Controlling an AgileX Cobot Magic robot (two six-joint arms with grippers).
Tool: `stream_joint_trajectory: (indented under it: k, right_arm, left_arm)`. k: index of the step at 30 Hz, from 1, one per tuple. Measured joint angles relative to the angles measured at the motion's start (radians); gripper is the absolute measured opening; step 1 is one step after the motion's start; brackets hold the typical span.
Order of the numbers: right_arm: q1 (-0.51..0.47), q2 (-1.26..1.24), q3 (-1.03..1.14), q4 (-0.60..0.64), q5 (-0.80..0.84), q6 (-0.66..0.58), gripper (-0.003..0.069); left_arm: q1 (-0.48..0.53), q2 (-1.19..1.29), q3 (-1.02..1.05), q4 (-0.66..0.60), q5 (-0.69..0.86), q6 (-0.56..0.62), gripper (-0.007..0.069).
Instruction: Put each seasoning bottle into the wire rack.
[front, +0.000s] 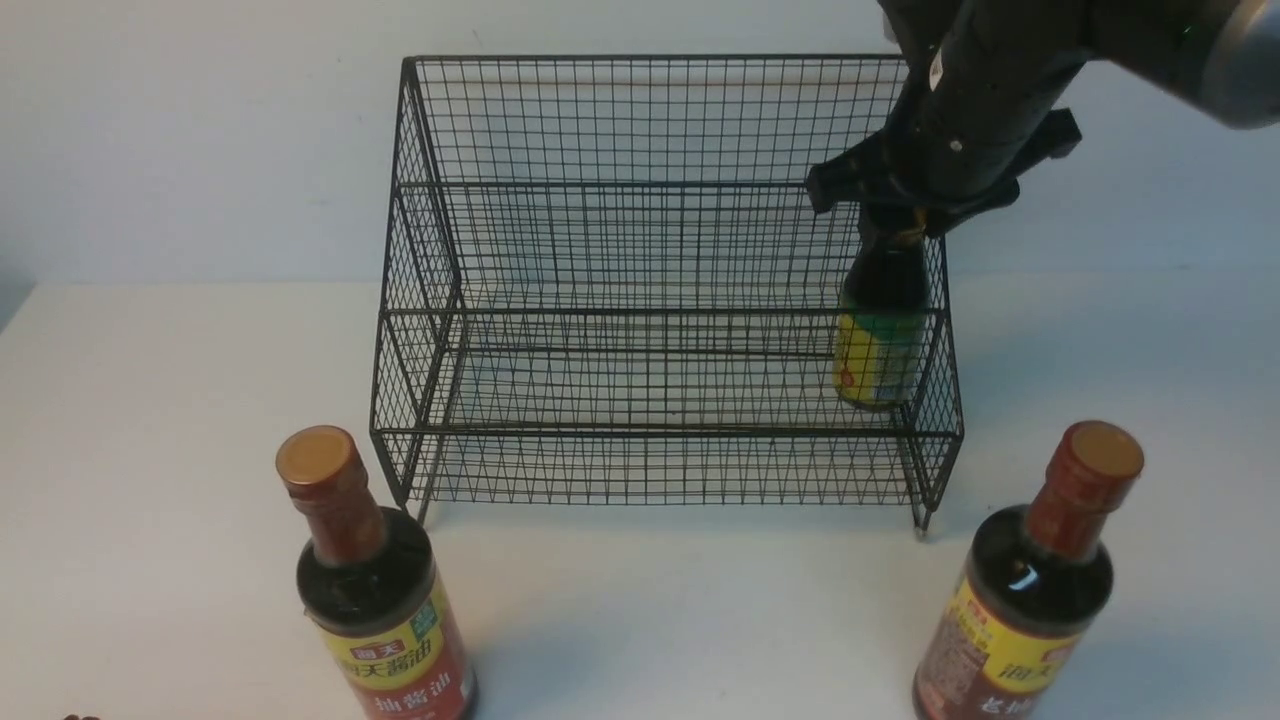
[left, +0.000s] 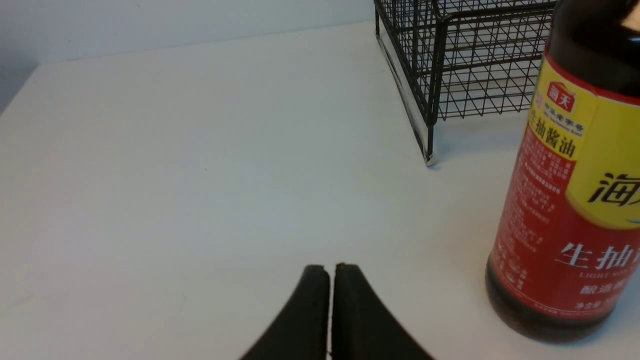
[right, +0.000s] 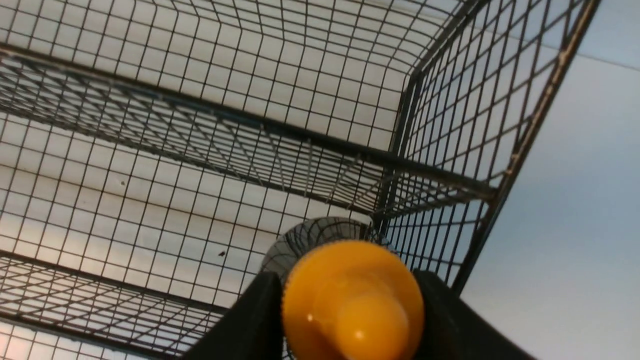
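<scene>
At the far left, the left gripper hangs low over the white table with its two black fingers pressed together and nothing between them. Near it the left tall bottle stands upright on the table, gold cap up, yellow-red label facing forward, in front of the rack's left front corner and apart from it. Behind it, the black wire rack spans the middle of the table, and its two stepped tiers are bare across the left and centre. At the right end of the front tier, the small bottle is upright inside the mesh, close against the right side wall. Whether its base rests on the tier floor cannot be told. The right gripper reaches down from above and is clamped on the bottle's yellow cap, one finger on each side. Farther right and nearer the camera, the right tall bottle stands upright on the table, outside the rack, by its right front corner.
</scene>
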Motion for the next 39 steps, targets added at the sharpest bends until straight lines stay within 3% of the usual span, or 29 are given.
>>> stream_joint_trajectory:
  k: [8,12,14,17,25,31,34,36,39]
  right_arm:
    - [0.000,0.000,0.000,0.007,0.028,0.000,0.0316]
    - [0.000,-0.002,-0.006,0.009,0.035,0.000,0.0425]
    - [0.000,-0.012,-0.009,0.008,0.048,0.000,0.0516]
    - [0.000,-0.023,-0.042,0.008,0.054,0.006,0.0568]
    - [0.000,-0.114,-0.124,0.004,0.058,-0.036,0.0580]
    - [-0.001,-0.279,-0.116,0.037,0.065,-0.099,0.0498]
    - [-0.001,-0.421,-0.069,0.063,0.068,-0.123,0.0388]
    - [-0.001,-0.560,0.005,0.074,0.068,-0.139,0.0275]
    - [-0.001,-0.697,0.110,0.078,0.070,-0.143,0.0179]
  left_arm:
    - [0.000,0.000,0.000,0.000,0.000,0.000,-0.0004]
    - [0.000,0.000,0.000,0.000,0.000,0.000,-0.0004]
    - [0.000,0.000,0.000,0.000,0.000,0.000,-0.0004]
    - [0.000,0.000,0.000,0.000,0.000,0.000,-0.0004]
    - [0.000,0.000,0.000,0.000,0.000,0.000,-0.0004]
    - [0.000,0.000,0.000,0.000,0.000,0.000,-0.0004]
    - [0.000,0.000,0.000,0.000,0.000,0.000,-0.0004]
    - [0.000,0.000,0.000,0.000,0.000,0.000,-0.0004]
    - [0.000,0.000,0.000,0.000,0.000,0.000,-0.0004]
